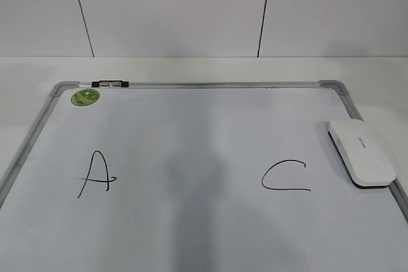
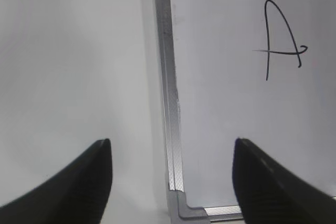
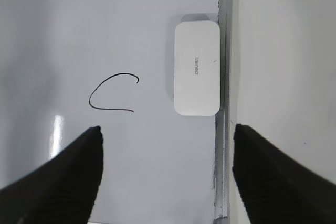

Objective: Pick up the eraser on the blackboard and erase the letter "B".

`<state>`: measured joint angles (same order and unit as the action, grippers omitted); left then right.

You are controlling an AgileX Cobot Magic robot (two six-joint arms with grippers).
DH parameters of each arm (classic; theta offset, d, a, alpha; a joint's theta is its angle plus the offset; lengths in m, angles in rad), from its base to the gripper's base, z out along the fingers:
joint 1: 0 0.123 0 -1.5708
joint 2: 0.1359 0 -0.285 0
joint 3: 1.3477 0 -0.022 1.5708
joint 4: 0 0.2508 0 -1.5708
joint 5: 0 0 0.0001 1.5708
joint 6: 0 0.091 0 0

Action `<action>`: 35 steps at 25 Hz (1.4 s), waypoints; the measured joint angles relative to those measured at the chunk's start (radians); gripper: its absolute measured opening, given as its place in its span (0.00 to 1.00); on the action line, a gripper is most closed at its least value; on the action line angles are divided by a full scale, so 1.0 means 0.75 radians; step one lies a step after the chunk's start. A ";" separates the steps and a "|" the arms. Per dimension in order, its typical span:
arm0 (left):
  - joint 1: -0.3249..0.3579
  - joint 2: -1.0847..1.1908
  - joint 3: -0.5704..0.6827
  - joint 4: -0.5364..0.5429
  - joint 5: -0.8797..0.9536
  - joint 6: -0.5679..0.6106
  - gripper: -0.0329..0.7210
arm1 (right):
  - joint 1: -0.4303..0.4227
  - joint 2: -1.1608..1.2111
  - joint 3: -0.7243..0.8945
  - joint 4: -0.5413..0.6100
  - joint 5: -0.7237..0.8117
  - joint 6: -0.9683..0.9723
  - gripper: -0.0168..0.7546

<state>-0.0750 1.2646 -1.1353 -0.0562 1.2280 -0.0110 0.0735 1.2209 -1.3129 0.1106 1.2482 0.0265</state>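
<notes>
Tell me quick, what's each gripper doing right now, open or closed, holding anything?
Left gripper: open, holding nothing, over the blackboard's frame edge.
Right gripper: open, holding nothing; the eraser lies on the board ahead of it.

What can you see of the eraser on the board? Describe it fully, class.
The eraser is a white, rounded oblong block of smooth plastic with small grey print on top and a dark underside showing along its near edge. It lies flat on the blackboard, against the right frame, right of the letter C. Neither tool touches it; the right tool hangs open above.
</notes>
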 joint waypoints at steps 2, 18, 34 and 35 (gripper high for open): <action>0.000 -0.081 0.027 0.000 0.000 0.000 0.78 | 0.000 -0.129 0.073 0.012 0.003 0.003 0.79; 0.000 -0.842 0.326 0.034 0.036 0.002 0.63 | 0.000 -0.940 0.507 -0.040 0.021 0.008 0.78; 0.000 -1.429 0.673 0.034 0.043 0.002 0.59 | 0.000 -1.562 0.987 -0.135 0.015 -0.035 0.78; 0.000 -1.471 0.692 0.034 0.040 0.002 0.59 | 0.000 -1.591 1.015 -0.135 0.012 -0.035 0.78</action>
<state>-0.0750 0.1611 -0.6163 -0.0311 1.2583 -0.0094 0.0735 0.0275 -0.5515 0.0091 1.2574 0.0000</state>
